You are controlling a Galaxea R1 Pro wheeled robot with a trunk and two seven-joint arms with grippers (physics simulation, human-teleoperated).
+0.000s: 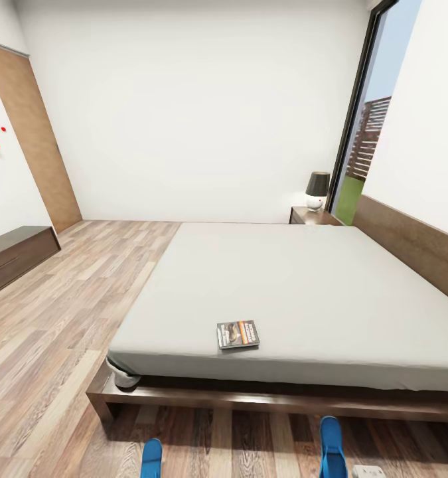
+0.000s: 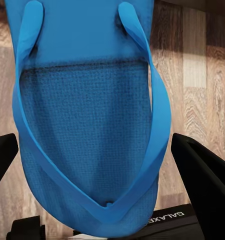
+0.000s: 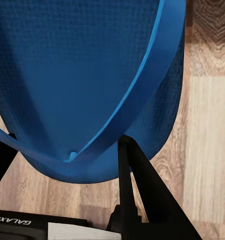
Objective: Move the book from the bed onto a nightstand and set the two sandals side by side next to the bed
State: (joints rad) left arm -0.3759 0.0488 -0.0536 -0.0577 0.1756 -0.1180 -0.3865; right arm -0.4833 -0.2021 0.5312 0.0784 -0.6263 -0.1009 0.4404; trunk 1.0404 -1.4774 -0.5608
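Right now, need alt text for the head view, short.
A large low bed with a grey mattress fills the bedroom, a small book lying near its front edge. Two blue sandals show above the wood floor at the bottom edge. A nightstand with a lamp stands by the window.

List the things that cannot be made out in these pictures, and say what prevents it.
- Sandals, head view: cut off by the bottom edge.
- Book, head view: cover lettering too small to read.
- Nightstand, head view: partly hidden behind the bed.
- Left tool, left wrist view: a sandal lies between the fingers; contact is unclear.
- Right tool, right wrist view: a sandal lies behind the right fingertip; contact is unclear.
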